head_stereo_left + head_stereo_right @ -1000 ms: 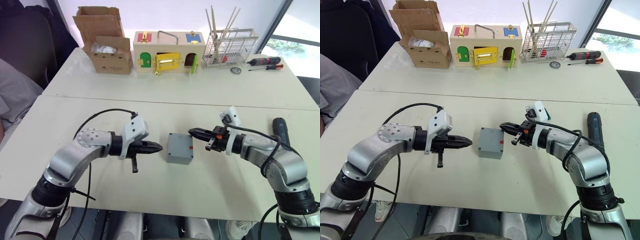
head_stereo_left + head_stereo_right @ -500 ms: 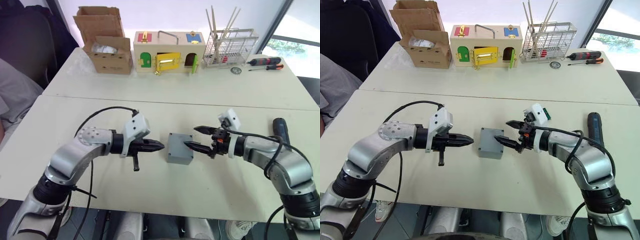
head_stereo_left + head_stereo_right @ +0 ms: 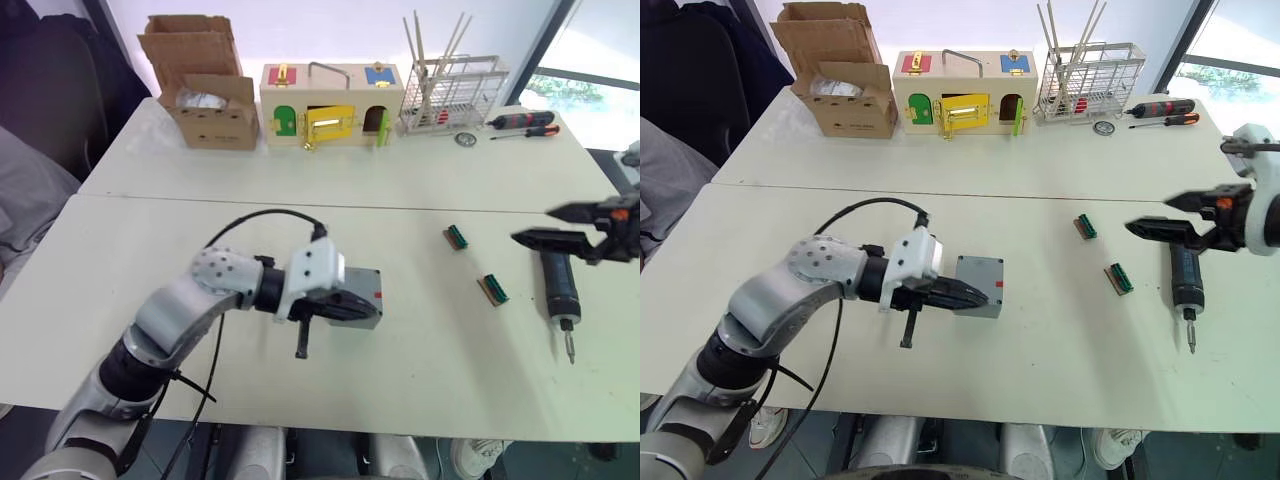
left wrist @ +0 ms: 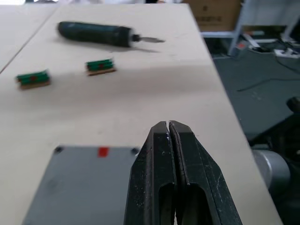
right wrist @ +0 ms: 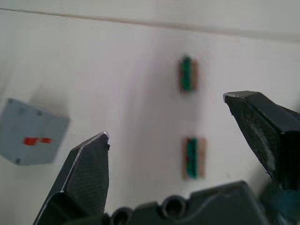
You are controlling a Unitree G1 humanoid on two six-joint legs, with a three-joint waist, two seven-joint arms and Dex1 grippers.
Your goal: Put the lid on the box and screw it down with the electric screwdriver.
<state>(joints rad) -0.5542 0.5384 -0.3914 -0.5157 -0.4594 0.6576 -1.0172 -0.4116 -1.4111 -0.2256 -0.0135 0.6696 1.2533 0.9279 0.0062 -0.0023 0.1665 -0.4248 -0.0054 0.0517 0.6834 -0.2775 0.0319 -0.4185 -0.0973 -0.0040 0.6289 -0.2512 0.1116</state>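
L tool (image 3: pixel 975 296) closed on top of box (image 3: pixel 986 283); R tool (image 3: pixel 1155 217) open above electric screwdriver (image 3: pixel 1183 283).

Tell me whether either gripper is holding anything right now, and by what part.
Nothing is held. The left gripper is shut and empty over the box; the right gripper hangs open above the electric screwdriver.

The box (image 3: pixel 980 286) lies mid-table; two connectors (image 3: pixel 1085 227) (image 3: pixel 1118 278) sit at its 3 o'clock, the electric screwdriver (image 3: pixel 1183 284) beyond them, a carton (image 3: pixel 845 95) at 11.
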